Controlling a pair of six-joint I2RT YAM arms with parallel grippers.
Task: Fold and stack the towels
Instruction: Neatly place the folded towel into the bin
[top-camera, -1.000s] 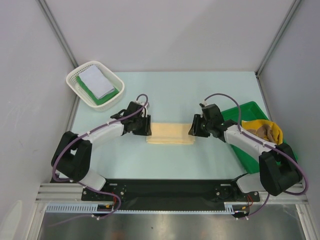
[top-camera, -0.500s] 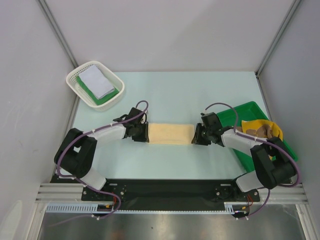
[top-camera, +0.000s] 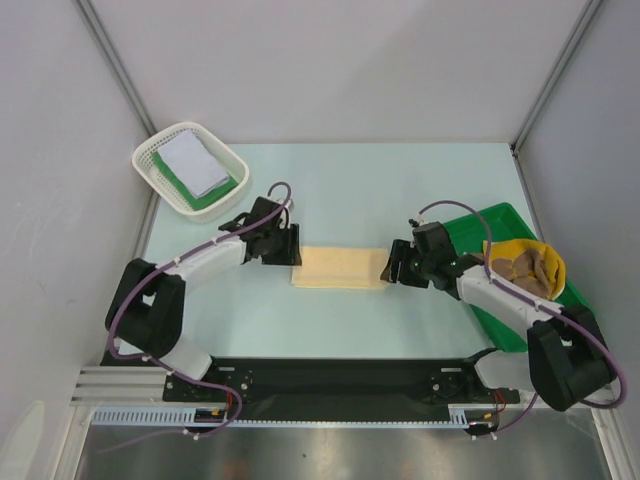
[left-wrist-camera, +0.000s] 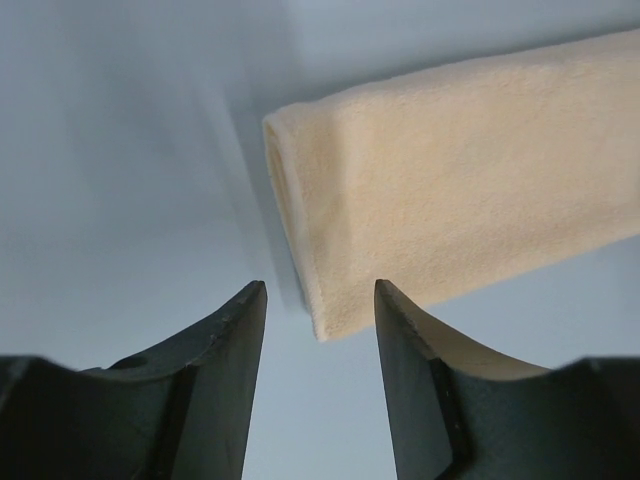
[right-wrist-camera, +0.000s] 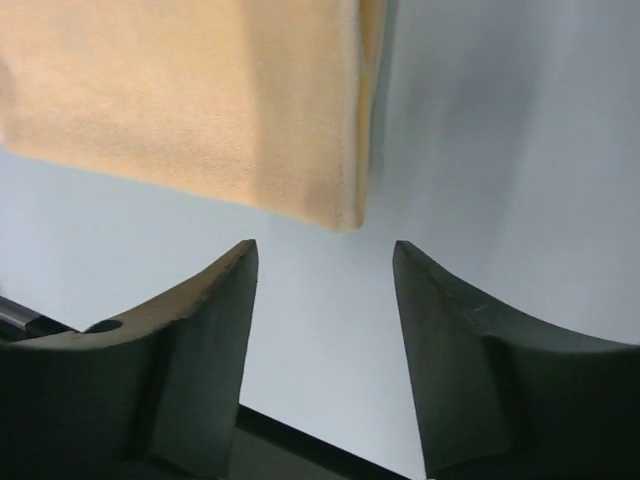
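We see the folded cream towel (top-camera: 340, 268) lying flat at the middle of the worktop (top-camera: 380, 190). Our left tool (top-camera: 288, 250) sits just beside its left end and our right tool (top-camera: 392, 268) just beside its right end, both spread and gripping nothing.

- Bright, even overhead light in the top view; faint, soft shadows on the pale tabletop (top-camera: 360, 190).
- Blurred in the left wrist view: grey streaks smeared beside the cream towel (left-wrist-camera: 450, 170), near end soft.
- Crisper in the right wrist view, with a narrow shadow along the towel's right edge.
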